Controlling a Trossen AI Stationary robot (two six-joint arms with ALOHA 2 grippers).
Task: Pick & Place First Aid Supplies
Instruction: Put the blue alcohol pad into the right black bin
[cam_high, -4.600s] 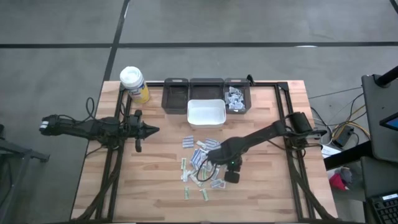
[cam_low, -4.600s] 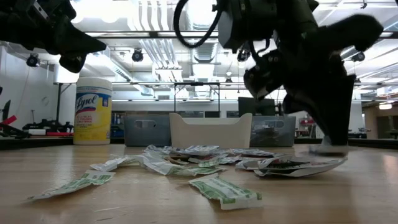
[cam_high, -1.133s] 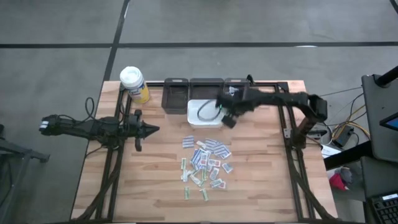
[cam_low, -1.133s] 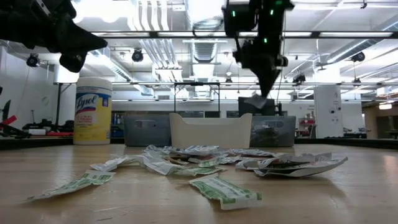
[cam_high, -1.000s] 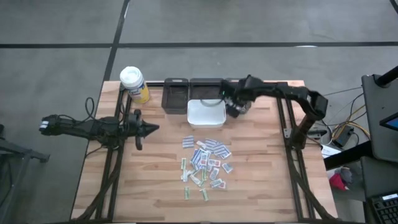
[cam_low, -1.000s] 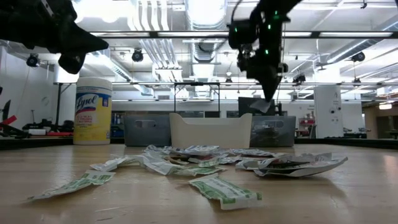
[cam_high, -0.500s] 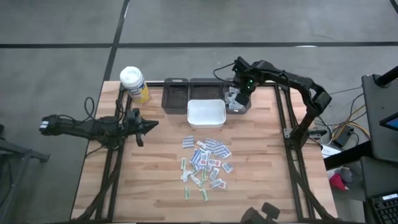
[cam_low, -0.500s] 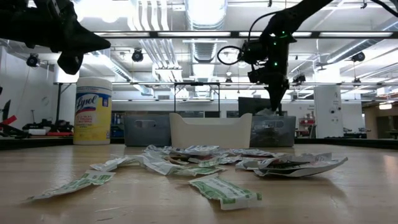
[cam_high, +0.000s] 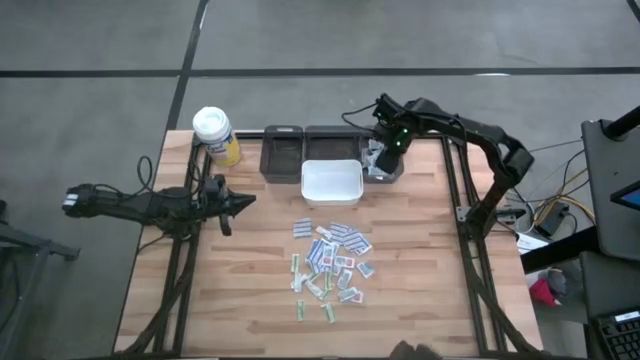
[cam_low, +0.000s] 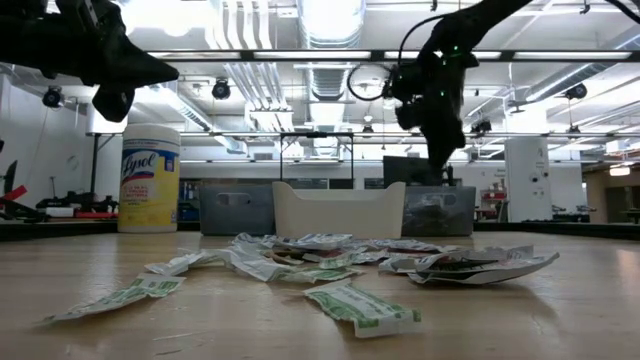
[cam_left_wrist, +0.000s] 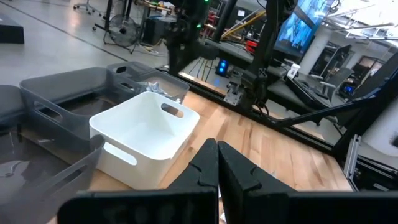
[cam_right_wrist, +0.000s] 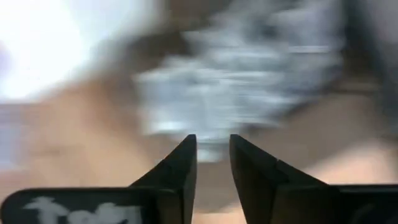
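The right gripper (cam_right_wrist: 211, 155), fingers parted and holding nothing, hangs over the grey bin (cam_high: 383, 168) of packets (cam_high: 376, 156) near the tabletop's far edge, while the left gripper (cam_left_wrist: 216, 163) stays out, clenched empty.

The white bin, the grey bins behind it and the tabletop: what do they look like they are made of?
The white bin looks like moulded plastic, matte, with smooth rounded walls and cut-out handles. The grey bins seem plastic too, smoky and slightly translucent in the left wrist view. The tabletop looks like wood, probably butcher block: pale strips with visible grain.
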